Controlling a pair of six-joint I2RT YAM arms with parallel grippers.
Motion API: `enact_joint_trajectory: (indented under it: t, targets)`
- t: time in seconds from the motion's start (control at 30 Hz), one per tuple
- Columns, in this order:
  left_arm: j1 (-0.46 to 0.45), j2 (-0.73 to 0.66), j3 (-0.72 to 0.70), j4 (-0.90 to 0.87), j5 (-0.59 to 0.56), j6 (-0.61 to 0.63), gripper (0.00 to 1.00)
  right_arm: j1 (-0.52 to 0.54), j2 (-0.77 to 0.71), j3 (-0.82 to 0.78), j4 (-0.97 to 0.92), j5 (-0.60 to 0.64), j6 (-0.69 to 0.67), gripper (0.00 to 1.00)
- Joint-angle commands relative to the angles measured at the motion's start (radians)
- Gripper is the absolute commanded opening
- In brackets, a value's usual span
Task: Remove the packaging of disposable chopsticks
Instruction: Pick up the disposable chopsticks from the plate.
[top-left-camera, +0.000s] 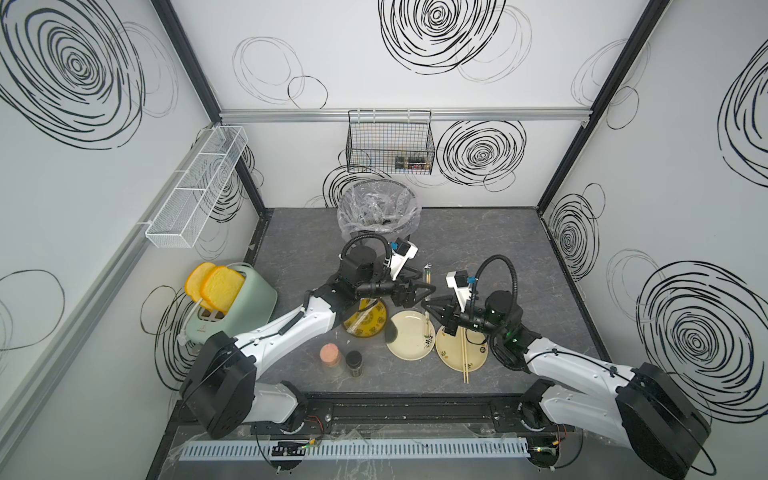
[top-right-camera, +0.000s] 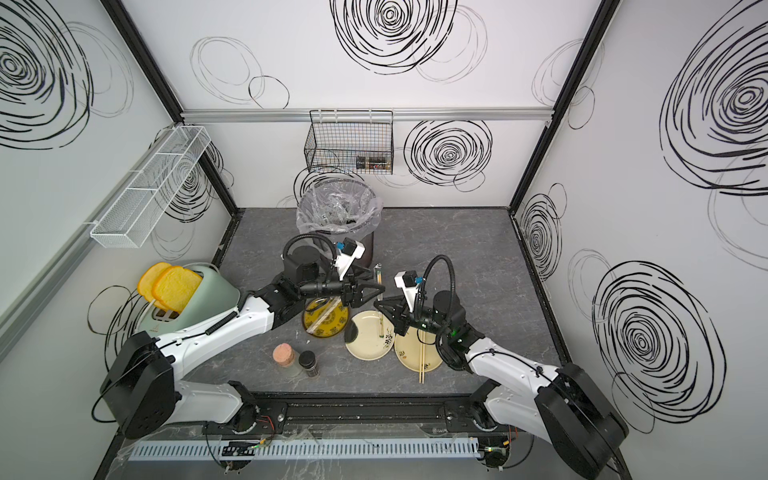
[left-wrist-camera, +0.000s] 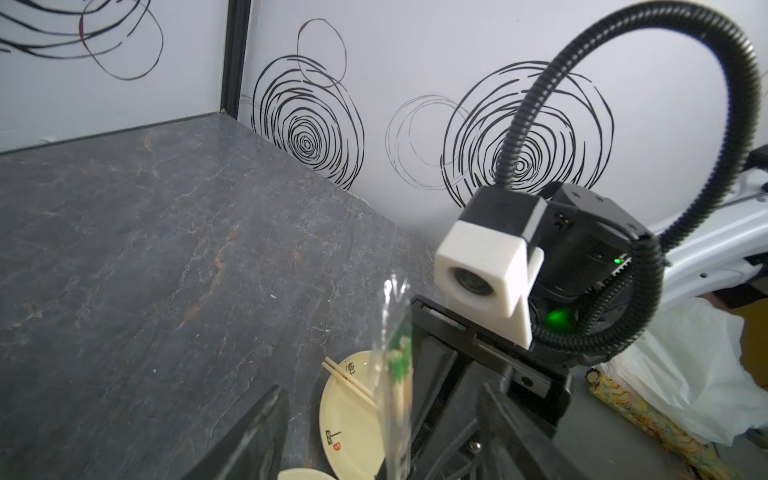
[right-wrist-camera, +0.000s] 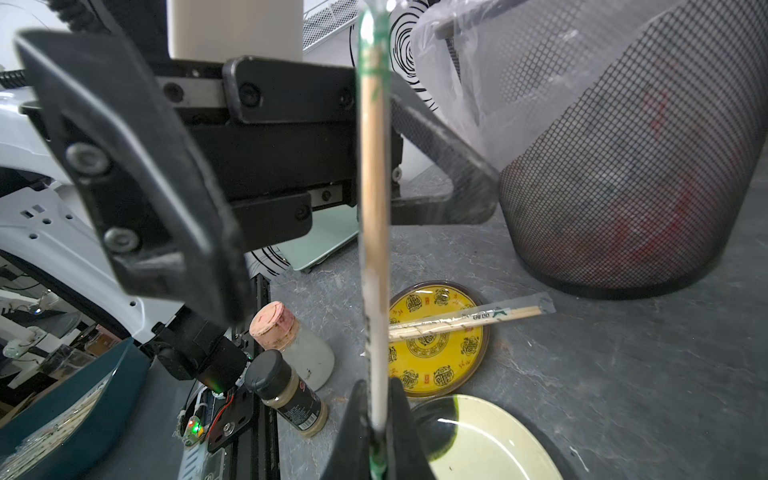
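1. The grey marbled table (top-left-camera: 498, 257) filled the lower middle of both top views.
2. A mesh waste bin (top-left-camera: 365, 243) with a crinkled liner (top-left-camera: 409, 216) stood at the upper middle of the table. A green toaster (top-left-camera: 249, 299) holding two toast slices (top-left-camera: 220, 284) was at the left edge.
3. Three plates lay in a row just below the centre: a yellow plate (top-left-camera: 370, 332), a cream plate (top-left-camera: 409, 338) and a second cream plate (top-left-camera: 451, 351).
4. The right pincer (right-wrist-camera: 378, 436) was clenched on a clear sleeve (right-wrist-camera: 371, 54) with a chopstick pair (right-wrist-camera: 374, 187) inside. In a top view this sleeve (top-left-camera: 427, 276) was at the centre of the frame, raised above the cream plate and close to upright.
5. The left pincer (top-left-camera: 428, 290) was released. Its jaws stood apart on both sides of the upper part of the clear sleeve, and I could not see them touching it.
6. A cork-stoppered jar (top-left-camera: 330, 355) and a dark-capped bottle (top-left-camera: 354, 362) stood side by side, to the lower left of the plates.
7. A second sleeve (right-wrist-camera: 540, 302), with a second pair (right-wrist-camera: 498, 314) inside, lay across the yellow plate.
8. A bare chopstick pair (top-left-camera: 465, 353) lay across the second cream plate, with one end past its lower rim.
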Motion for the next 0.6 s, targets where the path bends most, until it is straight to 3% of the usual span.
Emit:
enact_joint_trajectory:
  t: [0.0,0.13,0.33,0.57]
  targets:
    - [-0.005,0.014,0.027,0.103,0.044,-0.035,0.62,0.006,-0.030,-0.020,0.069,-0.011,-0.011,0.00]
    - [-0.007,0.015,0.024,0.134,0.061,-0.051,0.43,0.006,-0.036,-0.026,0.075,-0.012,-0.007,0.00]
    - [-0.018,0.035,0.022,0.150,0.079,-0.059,0.36,0.010,-0.036,-0.029,0.100,-0.044,0.001,0.00]
    - [-0.020,0.045,0.023,0.155,0.079,-0.075,0.16,0.011,-0.049,-0.033,0.093,-0.033,-0.003,0.00]
